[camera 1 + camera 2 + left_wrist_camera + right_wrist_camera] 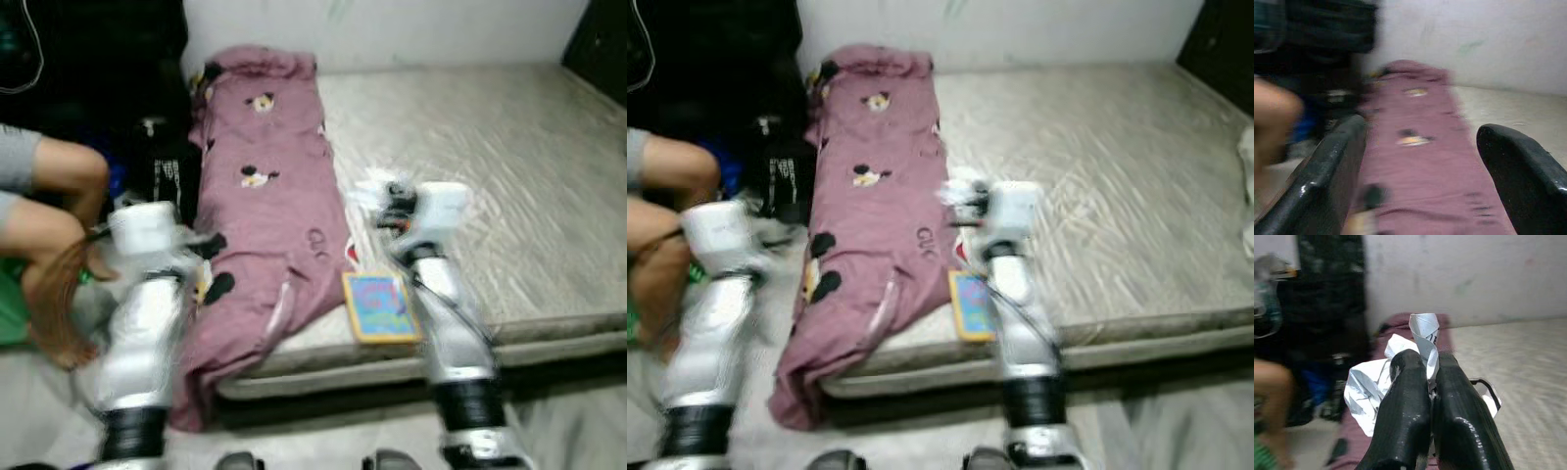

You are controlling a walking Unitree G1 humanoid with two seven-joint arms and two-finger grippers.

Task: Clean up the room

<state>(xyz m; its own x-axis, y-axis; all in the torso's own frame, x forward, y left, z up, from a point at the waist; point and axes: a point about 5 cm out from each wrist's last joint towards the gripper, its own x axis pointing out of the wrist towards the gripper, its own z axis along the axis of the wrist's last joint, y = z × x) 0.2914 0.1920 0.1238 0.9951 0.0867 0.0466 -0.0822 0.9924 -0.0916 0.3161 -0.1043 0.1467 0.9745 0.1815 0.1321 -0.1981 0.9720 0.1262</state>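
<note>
2 claws differ: the right claw (1430, 382) pinches crumpled paper (1371, 387) above the bed (509, 186), the left claw (1420, 176) gapes empty. Keep that pinch firm while carrying it to a bin.

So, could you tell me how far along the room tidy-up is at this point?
In hand: the right tool is shut on crumpled white paper. The left tool is open. Left to do: the purple blanket and colourful booklet lie on the mattress. Nothing looks put away.
</note>
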